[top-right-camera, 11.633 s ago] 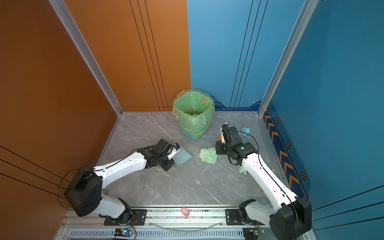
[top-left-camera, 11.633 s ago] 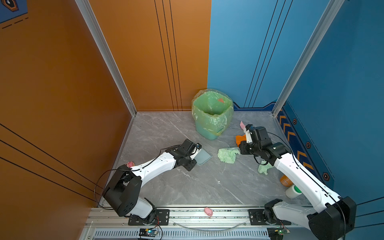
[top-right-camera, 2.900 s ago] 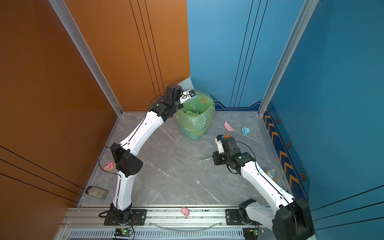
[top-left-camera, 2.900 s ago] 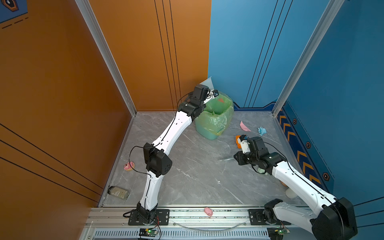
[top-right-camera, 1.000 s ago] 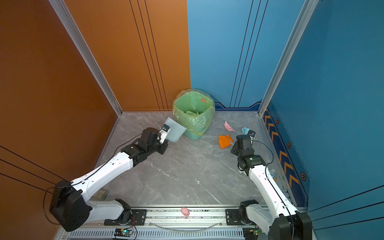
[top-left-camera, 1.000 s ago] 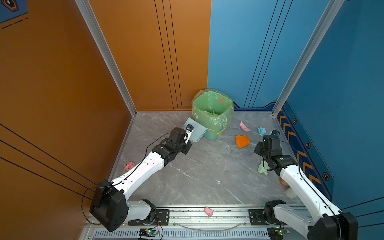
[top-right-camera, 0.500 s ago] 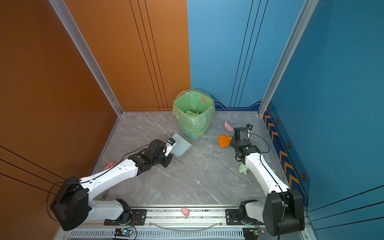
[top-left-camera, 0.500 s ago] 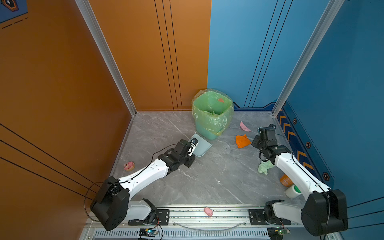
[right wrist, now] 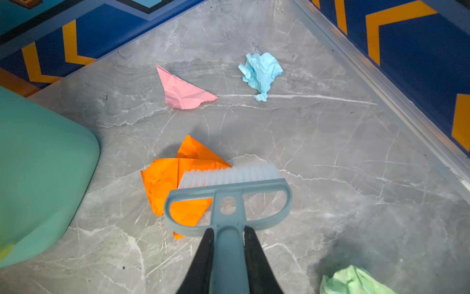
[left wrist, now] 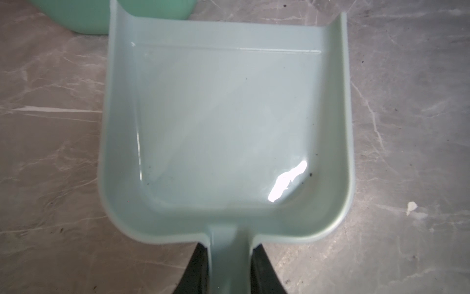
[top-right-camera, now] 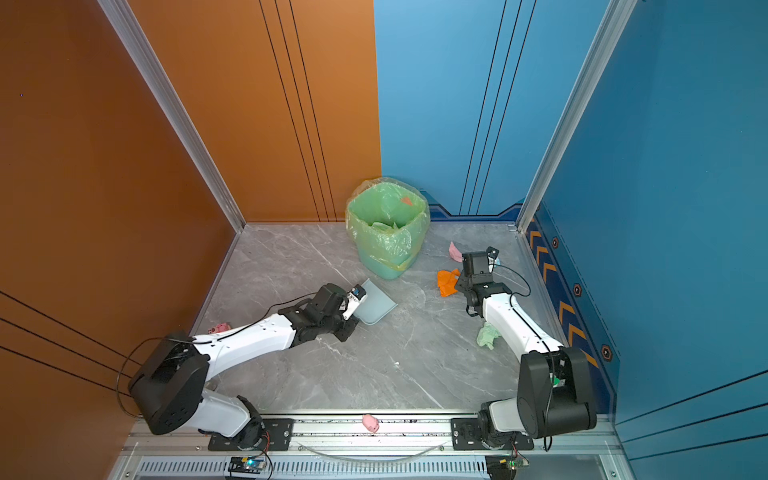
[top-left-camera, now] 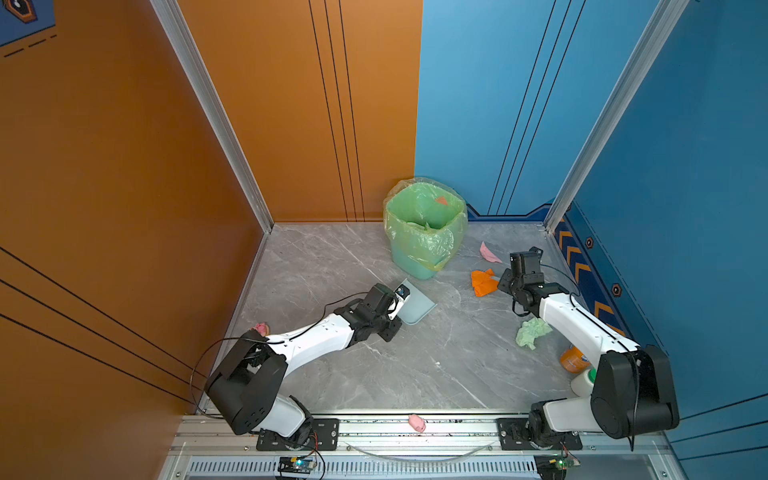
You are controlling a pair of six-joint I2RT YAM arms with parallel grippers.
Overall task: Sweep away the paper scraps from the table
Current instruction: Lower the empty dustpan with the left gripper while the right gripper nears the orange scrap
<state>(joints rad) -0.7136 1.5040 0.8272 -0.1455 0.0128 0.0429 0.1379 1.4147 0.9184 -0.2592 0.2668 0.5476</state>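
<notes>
Gone since earlier is one pale green wad from mid-table. Four crumpled paper scraps lie on the right of the grey marbled table (top-left-camera: pixel 374 374): orange scrap (right wrist: pixel 162 183), pink scrap (right wrist: pixel 183 91), blue wad (right wrist: pixel 262 71), green wad (top-left-camera: pixel 532 332). The right claw (right wrist: pixel 229 230) pinches a teal white-bristled brush (right wrist: pixel 229 178) over the orange scrap. The left claw (left wrist: pixel 229 245) pinches an empty pale teal plastic dustpan (left wrist: pixel 223 122) mid-table. Much sweeping remains, I judge.

I work in a robotics test cell, a lab booth and not a home or kitchen. Smooth orange wall panels (top-left-camera: pixel 104 166) and blue wall panels (top-left-camera: pixel 465 104) box me in, joined by bare aluminium posts (top-left-camera: pixel 205 104). My left arm base (top-left-camera: pixel 297 434) and right arm base (top-left-camera: pixel 540 436) are bolted to an aluminium rail (top-left-camera: pixel 374 436) along the marble-look table (top-left-camera: pixel 374 374). A small circuit board (top-left-camera: pixel 297 462) with a lit LED and a loose black cable (top-left-camera: pixel 195 374) sit exposed.
</notes>
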